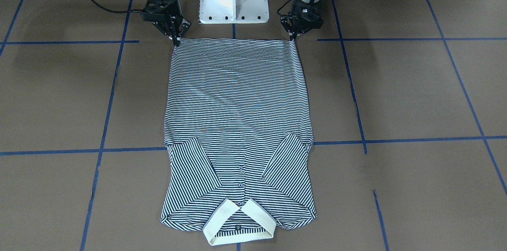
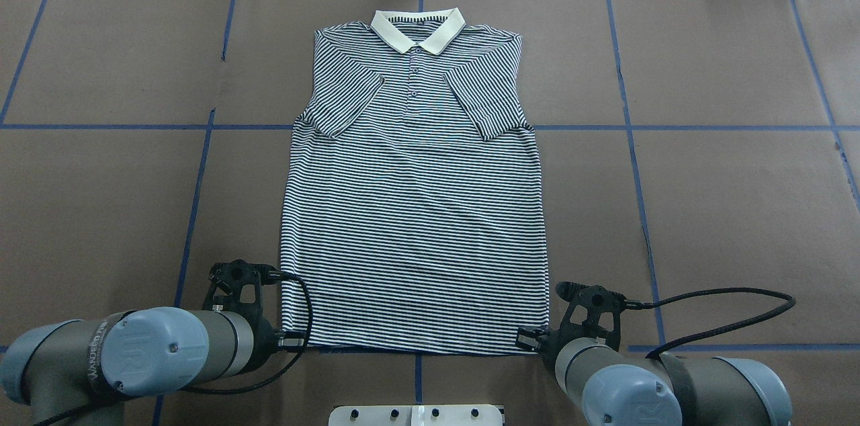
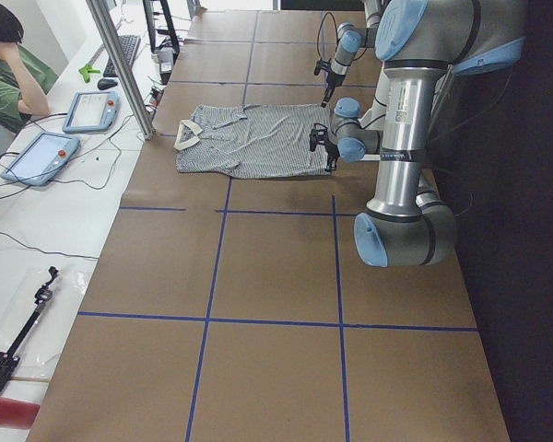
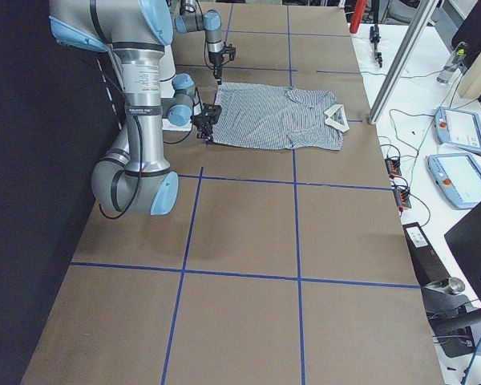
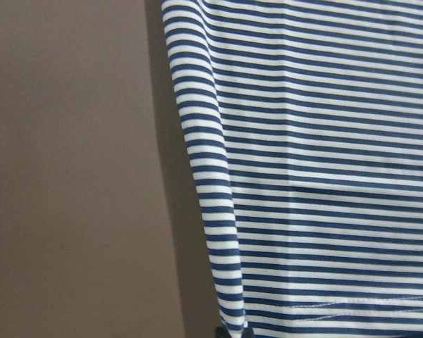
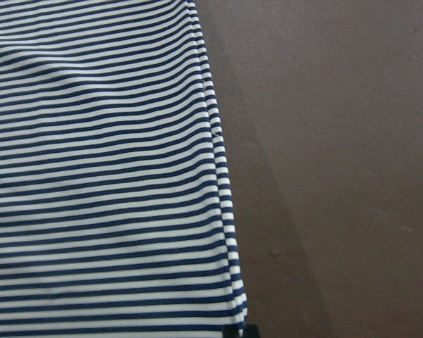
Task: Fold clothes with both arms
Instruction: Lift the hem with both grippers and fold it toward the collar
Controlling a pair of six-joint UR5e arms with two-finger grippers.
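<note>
Shirt: polo shirt (image 1: 237, 104) lies flat, front up, on the brown table (image 1: 396, 92). Collar (image 1: 237, 219) is at the side far from the robot, hem (image 2: 416, 347) at the robot's side. Both sleeves (image 1: 198, 168) are folded in over the chest, either side of the placket (image 1: 240, 181).
L gripper (image 1: 294, 38): at the hem corner on the robot's left. Fingertips meet in a point on the corner, so it looks pinched shut on the fabric. Wrist cam shows only a sliver of black finger at the hem, so depth of bite can't be told.
R gripper (image 1: 176, 41): same at the other hem corner, fingers closed down on the cloth.
Step (est.): bottom-to-top fold, i.e. lift the hem and carry it toward the collar.
How to do it well: raise both corners together at the same height, w/ the hem lightly taut btw grippers so the middle doesn't sag. Travel straight along the shirt's centre line, since sideways drift skews the side edges. Arc up & over, don't drag, or the lower layer may creep and the sleeves flip open. Lay the hem just short of the collar and release both at once.
Risk: thin stretchy knit. Too much pull apart distorts the hem, and a shallow pinch may slip mid-carry.
Progress (est.): sleeves are in, lengthwise fold not yet made.
</note>
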